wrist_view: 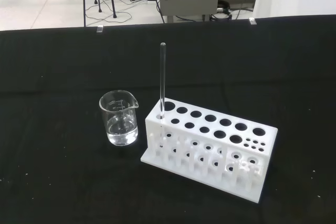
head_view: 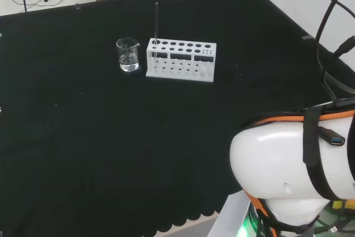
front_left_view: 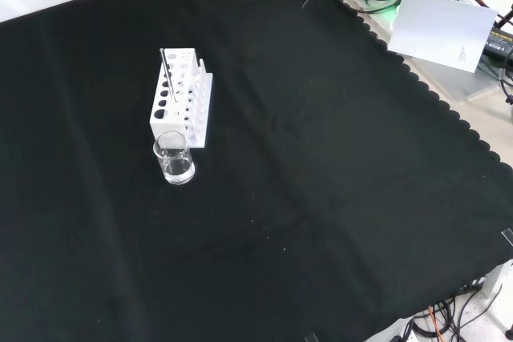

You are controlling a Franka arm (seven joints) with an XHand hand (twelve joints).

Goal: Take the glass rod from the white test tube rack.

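White holed rack [wrist_view: 210, 145] — thin clear rod [wrist_view: 162, 80] upright — glass beaker [wrist_view: 119, 117] beside.

white arm link [head_view: 288, 170] at head view's lower right, orange trim and black cables

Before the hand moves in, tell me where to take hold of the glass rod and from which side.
Pinch the glass rod on its bare upper length, well above the white test tube rack. It stands about upright in an end hole, so lift straight up. Probably best to come from above; the beaker stands beside that end.
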